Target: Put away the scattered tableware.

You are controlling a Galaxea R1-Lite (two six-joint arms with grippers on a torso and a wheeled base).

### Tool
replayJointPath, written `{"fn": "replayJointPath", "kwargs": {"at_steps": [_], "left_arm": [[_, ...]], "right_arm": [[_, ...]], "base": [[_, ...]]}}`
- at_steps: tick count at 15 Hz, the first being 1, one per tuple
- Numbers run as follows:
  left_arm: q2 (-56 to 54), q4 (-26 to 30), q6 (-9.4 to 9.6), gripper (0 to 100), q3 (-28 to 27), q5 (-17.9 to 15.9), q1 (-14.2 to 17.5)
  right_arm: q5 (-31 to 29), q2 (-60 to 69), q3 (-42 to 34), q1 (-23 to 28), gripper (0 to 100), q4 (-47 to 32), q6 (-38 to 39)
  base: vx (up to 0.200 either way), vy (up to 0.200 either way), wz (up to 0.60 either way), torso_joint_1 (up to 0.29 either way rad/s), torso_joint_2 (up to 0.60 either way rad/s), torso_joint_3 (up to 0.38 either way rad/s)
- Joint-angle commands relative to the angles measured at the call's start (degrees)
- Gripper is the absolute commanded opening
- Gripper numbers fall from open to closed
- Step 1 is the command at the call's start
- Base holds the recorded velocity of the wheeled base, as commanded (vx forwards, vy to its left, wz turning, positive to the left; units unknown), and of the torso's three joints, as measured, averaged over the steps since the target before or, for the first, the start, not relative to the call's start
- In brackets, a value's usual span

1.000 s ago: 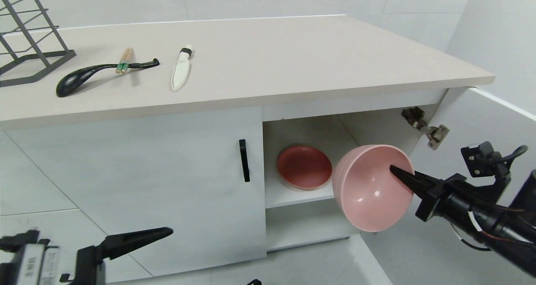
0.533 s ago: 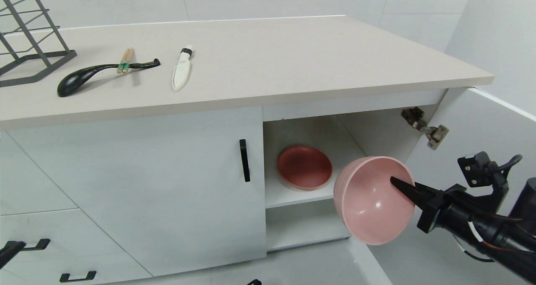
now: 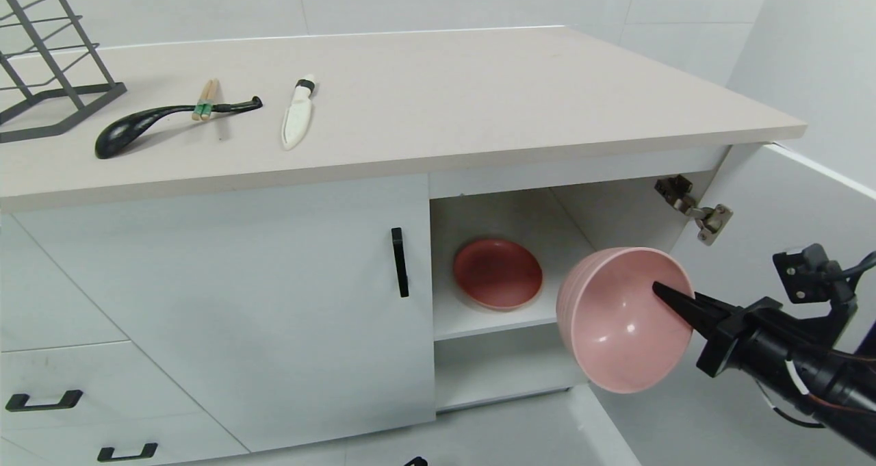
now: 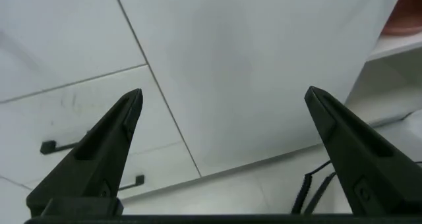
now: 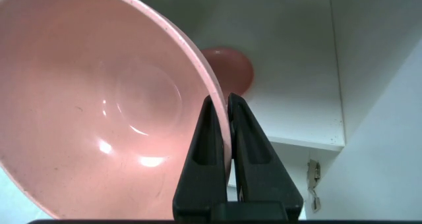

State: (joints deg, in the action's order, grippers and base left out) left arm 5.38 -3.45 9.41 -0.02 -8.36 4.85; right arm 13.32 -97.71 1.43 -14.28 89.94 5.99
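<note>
My right gripper is shut on the rim of a pink bowl, held tilted in front of the open cabinet's right side. In the right wrist view its fingers pinch the pink bowl's rim. A red plate lies on the shelf inside the cabinet, also visible as the red plate beyond the bowl. On the countertop lie a black ladle, wooden chopsticks and a white knife. My left gripper is open, facing the closed cabinet front low down.
The cabinet's right door stands open beside my right arm, its hinge exposed. The left door with a black handle is closed. Drawers with black handles sit at lower left. A grey wire rack stands at the counter's back left.
My left gripper has dropped out of the head view. The right gripper with the pink bowl dipped slightly, then moved a little right and up.
</note>
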Motion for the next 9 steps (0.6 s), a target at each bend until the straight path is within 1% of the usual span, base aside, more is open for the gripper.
{"fn": "replayJointPath", "kwargs": {"at_steps": [1,2,3,4,5,6,7,8,9], "left_arm": [[0.0,-0.4,-4.23,100,0.0,0.0,0.1],[0.0,-0.4,-5.9,100,0.0,-0.1,0.1],[0.0,-0.3,-6.77,100,0.0,-1.1,0.1],[0.0,-0.3,-6.95,100,0.0,-4.8,0.1],[0.0,-0.4,-6.6,100,0.0,-9.4,0.1],[0.0,-0.4,-6.33,100,0.0,-11.1,0.0],[0.0,-0.5,-5.98,100,0.0,-12.2,0.0],[0.0,-0.5,-5.37,100,0.0,-12.1,-0.1],[-1.2,-1.0,-5.54,100,0.0,-11.0,-2.5]], "right_arm": [[0.0,0.4,-0.1,0.2,0,0.1,0.0],[0.0,0.3,-0.2,0.5,0,0.1,0.0],[0.0,0.2,-0.3,0.7,0,0.1,0.0],[0.0,0.1,-0.3,1.2,0,0.1,0.0],[0.0,0.2,-0.3,1.3,0,0.1,0.0],[0.0,0.2,-0.2,1.3,0,0.1,0.0],[0.0,0.3,-0.2,1.0,0,0.1,0.0],[0.1,0.3,-0.3,0.7,0,0.1,0.0],[0.0,0.2,-0.3,0.7,0,0.1,0.0]], "base": [[0.0,0.0,0.0,0.0,0.0,0.0],[0.0,0.0,0.0,0.0,0.0,0.0],[0.0,0.0,0.0,0.0,0.0,0.0],[0.0,0.0,0.0,0.0,0.0,0.0],[0.0,0.0,0.0,0.0,0.0,0.0],[0.0,0.0,0.0,0.0,0.0,0.0],[0.0,0.0,0.0,0.0,0.0,0.0],[0.0,0.0,0.0,0.0,0.0,0.0],[0.0,0.0,0.0,0.0,0.0,0.0]]}}
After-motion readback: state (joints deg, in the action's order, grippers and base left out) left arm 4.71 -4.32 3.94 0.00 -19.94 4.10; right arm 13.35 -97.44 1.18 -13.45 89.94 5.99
